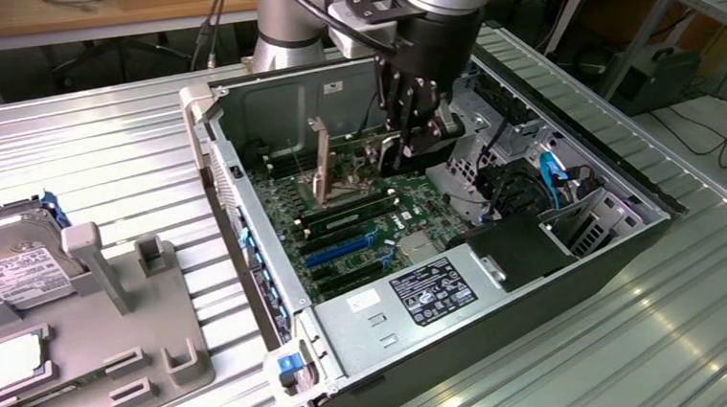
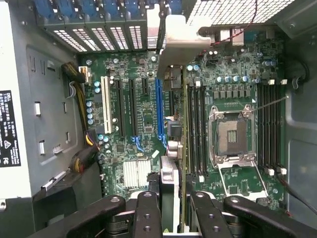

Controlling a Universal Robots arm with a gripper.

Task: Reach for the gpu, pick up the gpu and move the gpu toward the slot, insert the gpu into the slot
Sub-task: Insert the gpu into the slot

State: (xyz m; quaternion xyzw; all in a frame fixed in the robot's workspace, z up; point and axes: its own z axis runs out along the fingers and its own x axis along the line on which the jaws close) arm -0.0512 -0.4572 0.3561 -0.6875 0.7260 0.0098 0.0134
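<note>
At the exterior view's left, a hard drive (image 1: 9, 262) and a processor chip (image 1: 13, 360) rest in a grey holder (image 1: 105, 356) on the ribbed metal table (image 1: 102, 135); neither belongs to this operation. At centre frame the computer case (image 1: 229, 208) lies open, and the slot (image 1: 335, 253), a bright blue strip on the motherboard (image 1: 403, 222), is unoccupied. At upper centre-right, the tool (image 1: 416, 133) hangs inside the case. In the wrist view the tool (image 2: 176, 198) is clenched on the gpu (image 2: 176, 47), which stands edge-on between the fingers (image 2: 148, 208), just beside the line of the slot (image 2: 158, 109) and not yet seated in it. Handling, as a judgement: the card is light and rigid but fragile. The board is thin, and its components and contact edge tolerate neither squeezing nor scraping. Take hold across the flat faces near the edge opposite the contacts, leaving the metal bracket free. The card will not flex to absorb a skewed alignment.
</note>
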